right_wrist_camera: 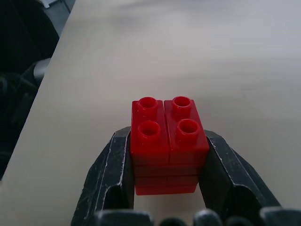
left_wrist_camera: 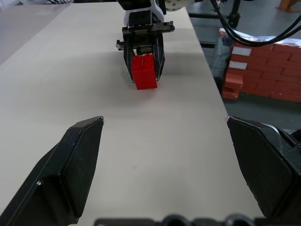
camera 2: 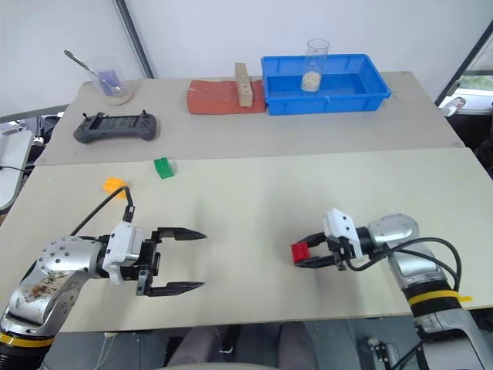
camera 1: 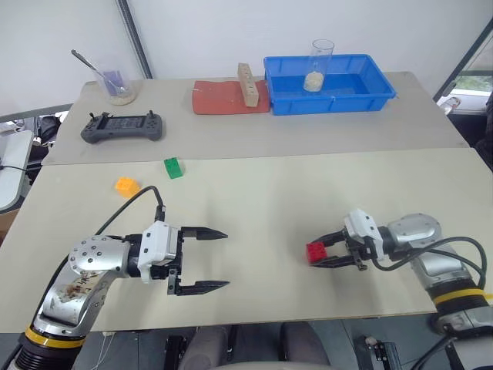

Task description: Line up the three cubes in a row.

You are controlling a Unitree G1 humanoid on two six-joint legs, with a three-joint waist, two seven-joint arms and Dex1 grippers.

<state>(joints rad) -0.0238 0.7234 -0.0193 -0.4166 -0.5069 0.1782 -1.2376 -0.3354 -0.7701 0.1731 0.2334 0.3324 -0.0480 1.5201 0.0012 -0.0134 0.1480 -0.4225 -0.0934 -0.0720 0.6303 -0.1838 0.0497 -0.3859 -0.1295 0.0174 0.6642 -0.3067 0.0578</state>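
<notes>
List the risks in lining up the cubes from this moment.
The right gripper holds the red cube by its sides near the fingertips; it could slip or twist on release. The green cube and orange cube lie far off at the table's left, so the row may end up crooked. The open left gripper could nudge them.

A small red cube (right_wrist_camera: 167, 143), a plastic brick with four round studs facing up, sits upright, pinched on two sides by the right end effector (camera 1: 327, 250) at the near right of the desk (camera 1: 254, 193). Well apart, at the far left, lie a green cube (camera 1: 173, 167) and, nearer and further left, an orange-yellow cube (camera 1: 127, 186).
</notes>
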